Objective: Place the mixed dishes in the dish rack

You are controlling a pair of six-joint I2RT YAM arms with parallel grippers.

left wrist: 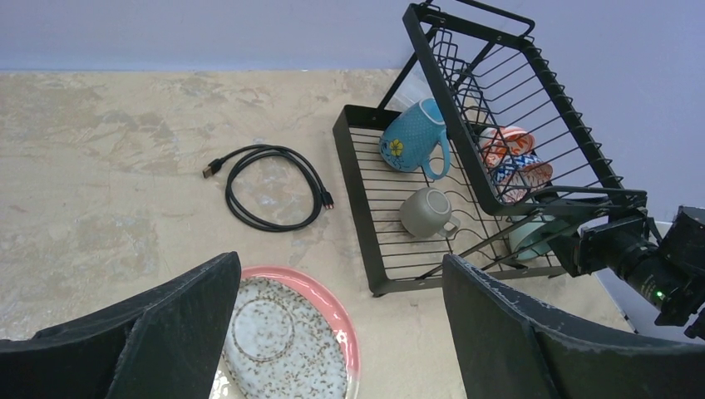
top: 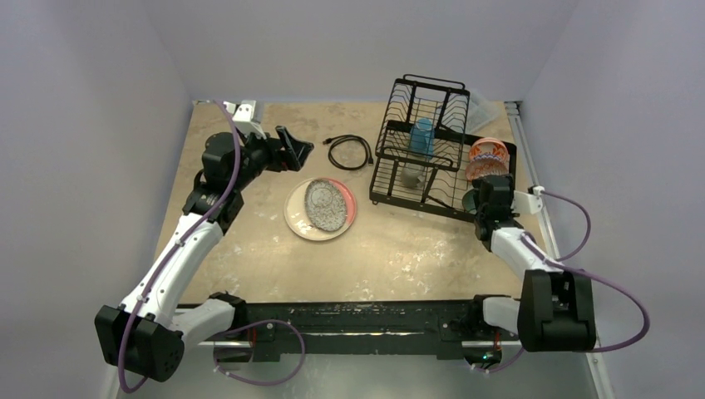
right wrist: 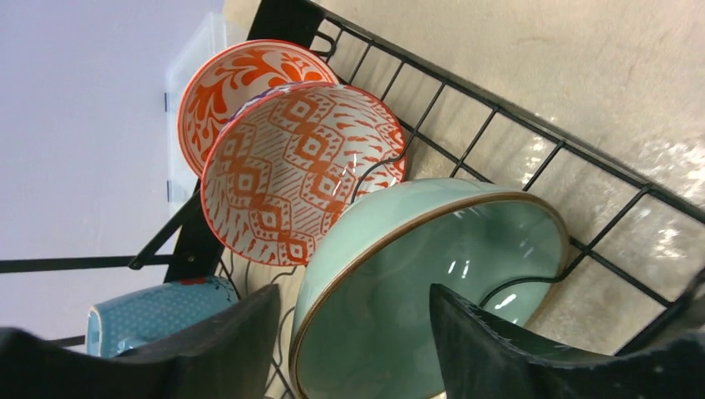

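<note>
Glossy glazed teal bowl (right wrist: 465, 241), matt black wire dish rack (top: 397, 116)

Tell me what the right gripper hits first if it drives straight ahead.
The teal bowl: it stands on edge directly ahead of the right gripper, in line with its open jaws, probably close, though depth is hard to judge.

Shows red-orange patterned bowls (right wrist: 299, 166), teal bowl (right wrist: 432, 274), blue dotted cup (left wrist: 411, 141), grey mug (left wrist: 426, 211), grey speckled dish (left wrist: 283, 349), pink-rimmed cream plate (left wrist: 332, 309).

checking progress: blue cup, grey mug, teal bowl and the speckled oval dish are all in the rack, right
Not the speckled oval dish: the top view shows it on the plate on the table. Blue cup, grey mug and teal bowl are in the rack.
</note>
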